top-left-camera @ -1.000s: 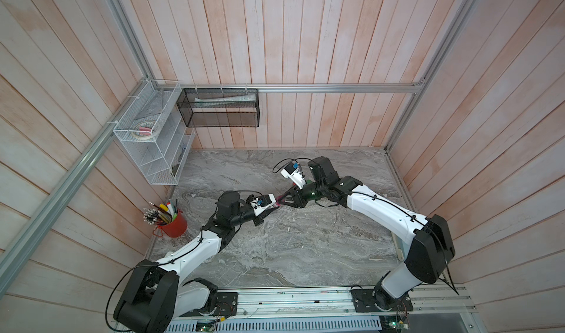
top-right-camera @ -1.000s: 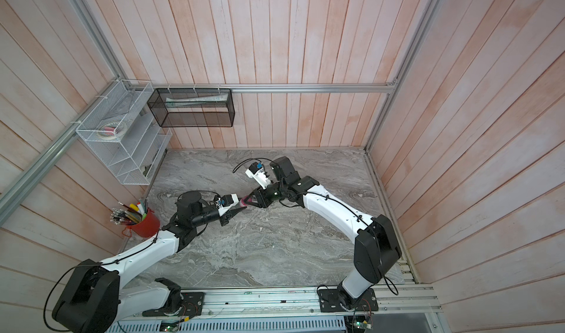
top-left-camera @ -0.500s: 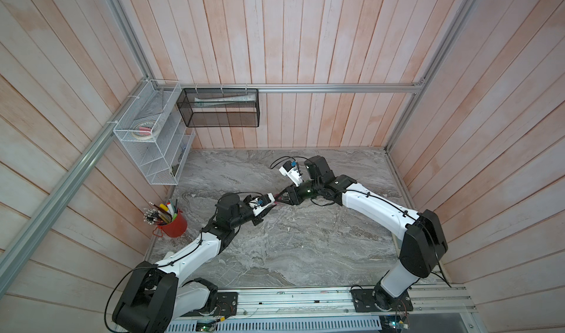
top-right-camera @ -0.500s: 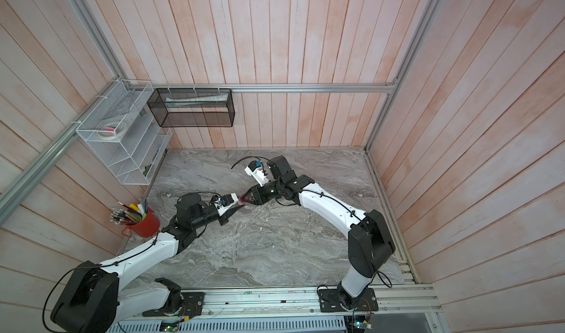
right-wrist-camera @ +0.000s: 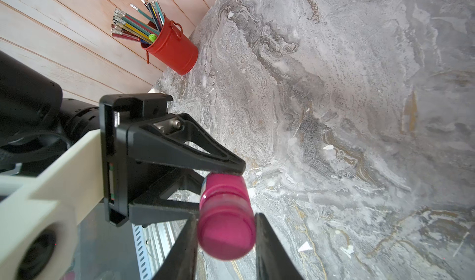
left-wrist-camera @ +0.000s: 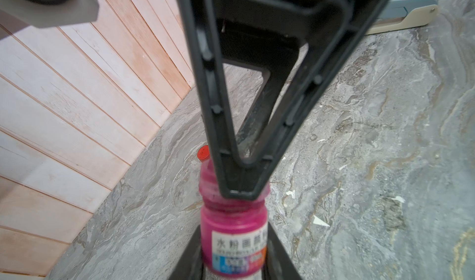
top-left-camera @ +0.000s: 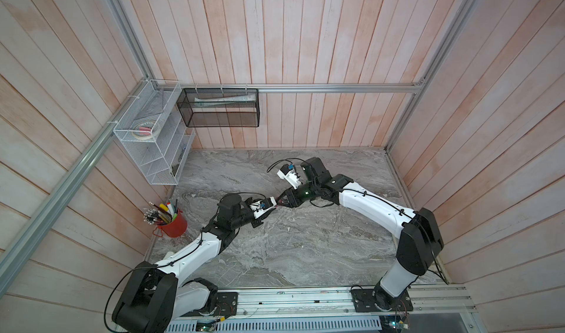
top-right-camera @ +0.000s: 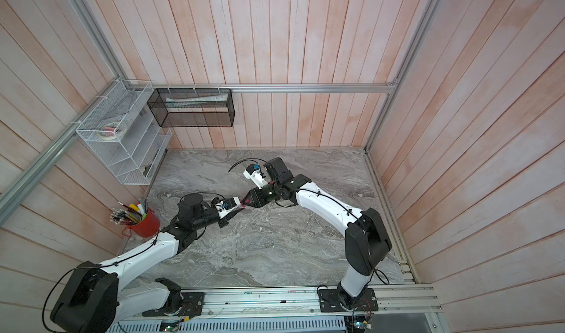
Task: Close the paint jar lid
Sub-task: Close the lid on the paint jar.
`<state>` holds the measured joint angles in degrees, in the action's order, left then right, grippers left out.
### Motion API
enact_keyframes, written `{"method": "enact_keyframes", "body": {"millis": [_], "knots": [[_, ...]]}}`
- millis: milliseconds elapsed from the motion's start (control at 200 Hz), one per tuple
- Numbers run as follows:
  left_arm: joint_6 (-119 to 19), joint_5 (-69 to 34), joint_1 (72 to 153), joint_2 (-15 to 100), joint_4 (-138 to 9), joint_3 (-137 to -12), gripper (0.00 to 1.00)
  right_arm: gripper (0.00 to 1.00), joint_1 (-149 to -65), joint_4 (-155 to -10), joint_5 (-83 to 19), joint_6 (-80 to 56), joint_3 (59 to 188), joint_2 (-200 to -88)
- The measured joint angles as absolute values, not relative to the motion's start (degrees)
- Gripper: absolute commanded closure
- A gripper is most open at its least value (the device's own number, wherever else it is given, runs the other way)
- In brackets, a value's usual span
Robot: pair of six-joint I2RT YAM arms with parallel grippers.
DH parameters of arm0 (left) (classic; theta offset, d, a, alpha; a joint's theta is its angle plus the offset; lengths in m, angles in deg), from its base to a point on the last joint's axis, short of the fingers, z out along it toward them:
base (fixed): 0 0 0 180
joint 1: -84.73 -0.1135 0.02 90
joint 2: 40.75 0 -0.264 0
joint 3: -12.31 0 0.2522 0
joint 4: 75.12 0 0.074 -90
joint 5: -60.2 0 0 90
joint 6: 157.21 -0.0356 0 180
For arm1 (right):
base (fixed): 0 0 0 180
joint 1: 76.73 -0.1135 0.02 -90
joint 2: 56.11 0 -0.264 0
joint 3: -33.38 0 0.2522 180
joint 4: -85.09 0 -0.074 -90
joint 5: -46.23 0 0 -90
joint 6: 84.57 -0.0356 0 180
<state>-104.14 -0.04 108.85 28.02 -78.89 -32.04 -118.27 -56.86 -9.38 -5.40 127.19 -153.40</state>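
Holding magenta paint jar point(left-wrist-camera: 232, 222), white label: left gripper point(left-wrist-camera: 233, 255) clamps body, right gripper point(right-wrist-camera: 225, 222) clamps lid point(right-wrist-camera: 226, 240).

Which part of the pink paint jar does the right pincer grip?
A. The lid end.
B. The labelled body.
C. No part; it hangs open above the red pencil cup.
A: in the right wrist view the right pincer is clamped on the pink lid, while the left pincer holds the paint jar by its labelled body.
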Motion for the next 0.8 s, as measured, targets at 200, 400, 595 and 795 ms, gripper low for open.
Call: {"method": "enact_keyframes", "body": {"millis": [200,400,595,795], "knots": [[-104.69,1.45,108.92,28.02,-77.69,-33.0,0.67,0.76,-118.34,-56.03,-9.86,-3.45,127.17,-152.31],[-105.19,1.95,109.09,28.02,-77.69,-33.26,0.67,0.76,-118.34,-56.31,-9.88,-3.26,126.64,-151.63],[-104.99,1.84,109.2,28.02,-78.54,-33.26,0.67,0.76,-118.34,-56.62,-9.93,-2.95,126.47,-151.55],[-101.08,1.38,108.55,27.24,-82.54,-31.86,0.67,0.76,-118.38,-61.1,-9.97,-3.37,124.26,-150.3]]}}
